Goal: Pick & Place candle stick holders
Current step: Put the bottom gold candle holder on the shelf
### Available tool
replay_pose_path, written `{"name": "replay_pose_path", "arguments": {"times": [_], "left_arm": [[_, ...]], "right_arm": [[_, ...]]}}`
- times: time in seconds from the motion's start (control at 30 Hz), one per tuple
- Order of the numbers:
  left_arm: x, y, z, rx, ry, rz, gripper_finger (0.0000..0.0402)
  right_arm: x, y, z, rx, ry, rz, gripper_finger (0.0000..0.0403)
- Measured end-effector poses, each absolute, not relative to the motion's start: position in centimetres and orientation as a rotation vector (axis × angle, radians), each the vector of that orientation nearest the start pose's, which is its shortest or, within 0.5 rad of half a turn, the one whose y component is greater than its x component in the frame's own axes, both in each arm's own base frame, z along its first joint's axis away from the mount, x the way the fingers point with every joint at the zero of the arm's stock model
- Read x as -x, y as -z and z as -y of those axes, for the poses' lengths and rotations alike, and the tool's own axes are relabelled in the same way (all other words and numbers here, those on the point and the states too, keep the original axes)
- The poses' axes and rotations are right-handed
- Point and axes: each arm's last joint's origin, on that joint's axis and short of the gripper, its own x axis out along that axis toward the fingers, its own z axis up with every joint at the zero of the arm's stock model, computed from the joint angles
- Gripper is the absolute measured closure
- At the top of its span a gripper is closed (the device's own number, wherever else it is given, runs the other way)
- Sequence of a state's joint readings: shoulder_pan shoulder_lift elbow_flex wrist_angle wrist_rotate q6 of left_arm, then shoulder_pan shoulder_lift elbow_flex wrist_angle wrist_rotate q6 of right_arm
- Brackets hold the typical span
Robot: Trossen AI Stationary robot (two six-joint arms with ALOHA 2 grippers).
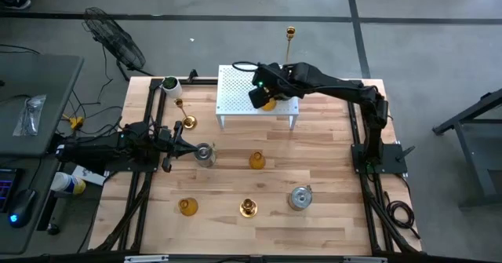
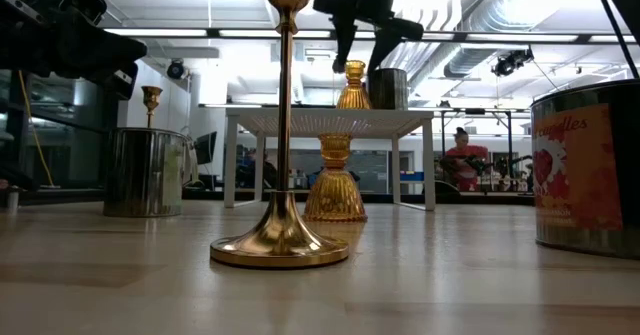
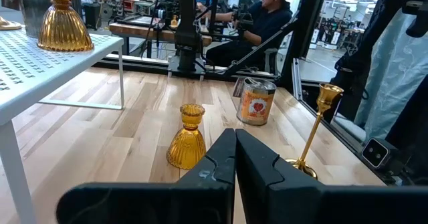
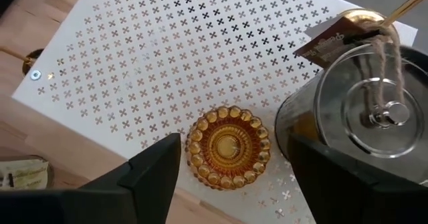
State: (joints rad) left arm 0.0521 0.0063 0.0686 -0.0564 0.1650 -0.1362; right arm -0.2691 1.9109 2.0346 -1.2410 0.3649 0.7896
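On the white perforated rack (image 1: 235,86) stand an amber glass holder (image 4: 227,146), a silver cup (image 4: 364,110) and a gold stick (image 1: 290,34). My right gripper (image 4: 234,158) hangs open over the amber holder, one finger on either side, above it in the low view (image 2: 365,55). My left gripper (image 3: 235,144) is shut and empty, level, just left of a silver cup (image 1: 205,155) on the table. On the table stand two amber holders (image 1: 257,161) (image 1: 187,207), gold sticks (image 1: 248,208) (image 1: 187,123) and another silver cup (image 1: 300,196).
A white cup (image 1: 169,83) stands at the table's far left corner beside a small gold stick (image 1: 179,104). A desk with clutter (image 1: 31,114) and a fan (image 1: 114,35) lie off the table's left. A person (image 3: 261,17) sits beyond the table.
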Motion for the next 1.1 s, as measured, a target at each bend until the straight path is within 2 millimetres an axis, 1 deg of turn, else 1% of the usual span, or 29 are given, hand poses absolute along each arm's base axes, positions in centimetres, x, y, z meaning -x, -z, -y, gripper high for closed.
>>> {"name": "replay_pose_path", "arguments": {"times": [0.3, 0.47, 0.7, 0.9, 1.03, 1.1], "left_arm": [[-9.3, -18.1, 0.0, 0.136, 0.113, -0.002, 0.0402], [-9.3, -18.1, 0.0, 0.135, 0.113, -0.002, 0.0402], [-9.3, -18.1, 0.0, 0.135, 0.113, -0.002, 0.0402], [-9.3, -18.1, 0.0, 0.135, 0.113, -0.002, 0.0402], [-9.3, -18.1, 0.0, 0.135, 0.113, -0.002, 0.0402], [-9.3, -18.1, 0.0, 0.135, 0.114, -0.002, 0.0402]], "right_arm": [[-36.1, -36.8, 11.0, -0.634, 0.964, -0.816, 0.0135], [-35.8, -37.4, 10.3, -0.644, 0.931, -0.816, 0.0135], [-34.8, -38.7, 8.6, -0.644, 0.87, -0.824, 0.0135], [-33.1, -39.6, 6.9, -0.617, 0.854, -0.888, 0.0135], [-31.9, -40.1, 5.5, -0.593, 0.834, -0.95, 0.0135], [-31.4, -40.3, 4.8, -0.616, 0.822, -0.977, 0.0135]]}}
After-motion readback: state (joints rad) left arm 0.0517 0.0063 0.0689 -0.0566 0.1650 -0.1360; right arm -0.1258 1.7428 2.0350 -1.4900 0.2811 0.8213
